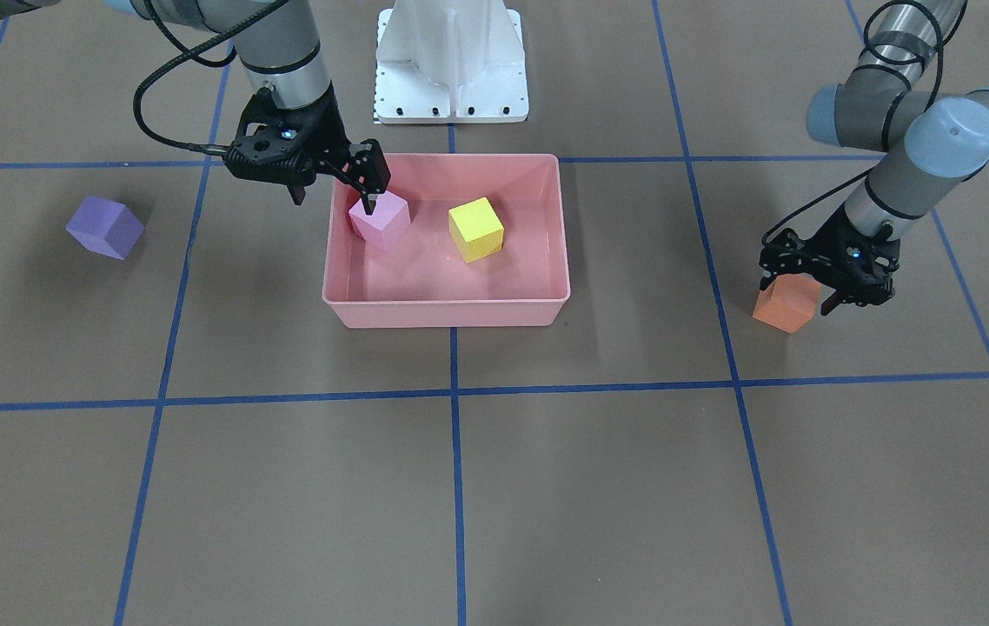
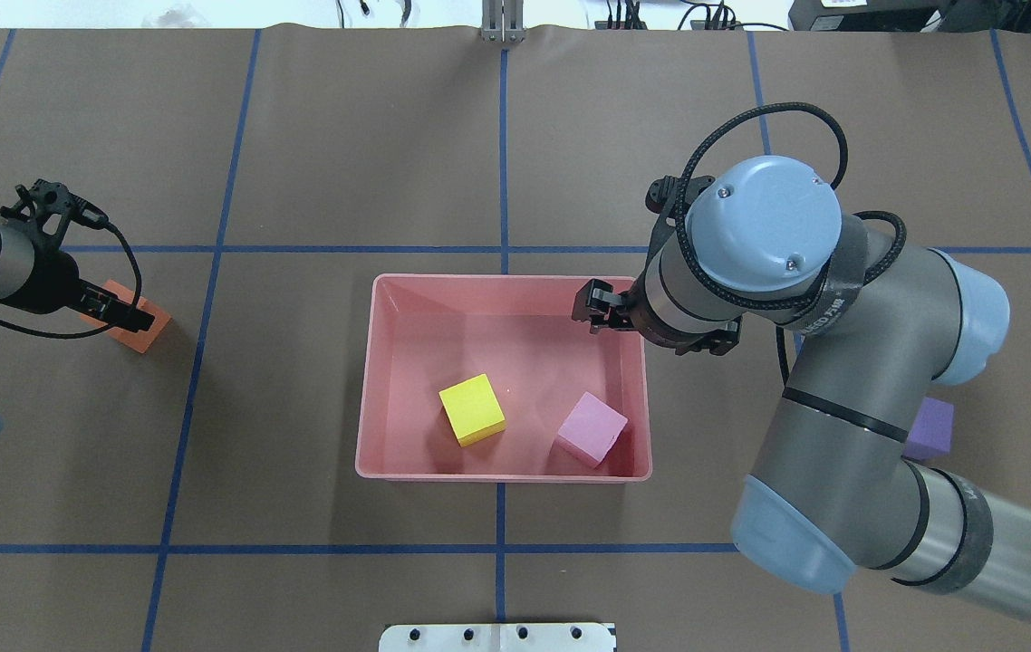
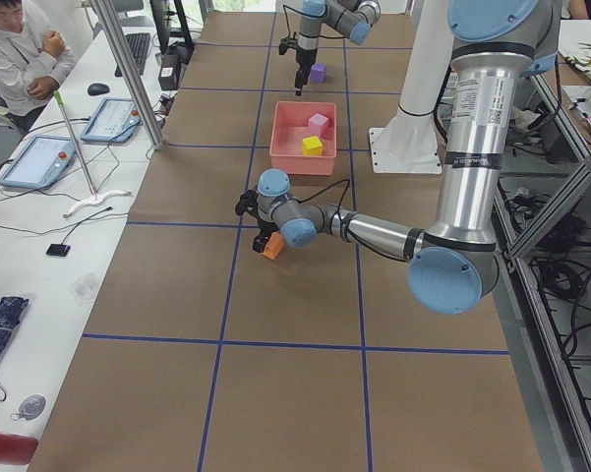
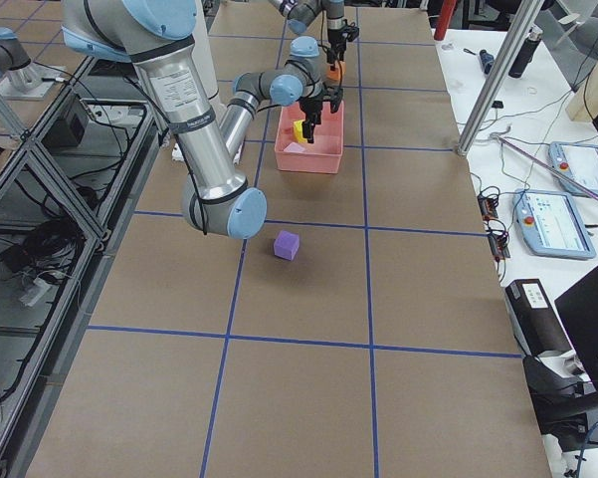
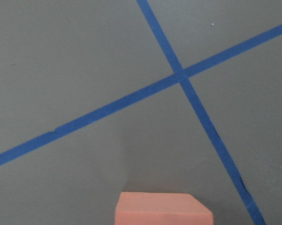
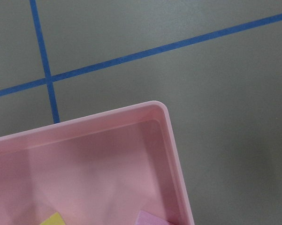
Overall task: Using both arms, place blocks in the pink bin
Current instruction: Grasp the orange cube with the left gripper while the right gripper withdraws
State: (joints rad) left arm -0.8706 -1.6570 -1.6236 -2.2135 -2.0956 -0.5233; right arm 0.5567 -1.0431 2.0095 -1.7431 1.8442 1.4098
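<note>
The pink bin (image 1: 447,313) stands mid-table and also shows in the overhead view (image 2: 502,474). In it lie the yellow block (image 1: 475,229) and the light pink block (image 1: 381,222). My right gripper (image 1: 334,196) is open and empty, just above the bin's corner by the pink block. My left gripper (image 1: 797,294) is low over the orange block (image 1: 786,309), which sits on the table with a finger on each side. I cannot tell whether the fingers press it. The purple block (image 1: 105,226) lies alone on the table on my right side.
The white pedestal base (image 1: 451,61) stands behind the bin. Blue tape lines cross the brown table. My right arm's elbow hangs over the purple block in the overhead view (image 2: 929,430). An operator (image 3: 20,49) sits at a side desk with tablets.
</note>
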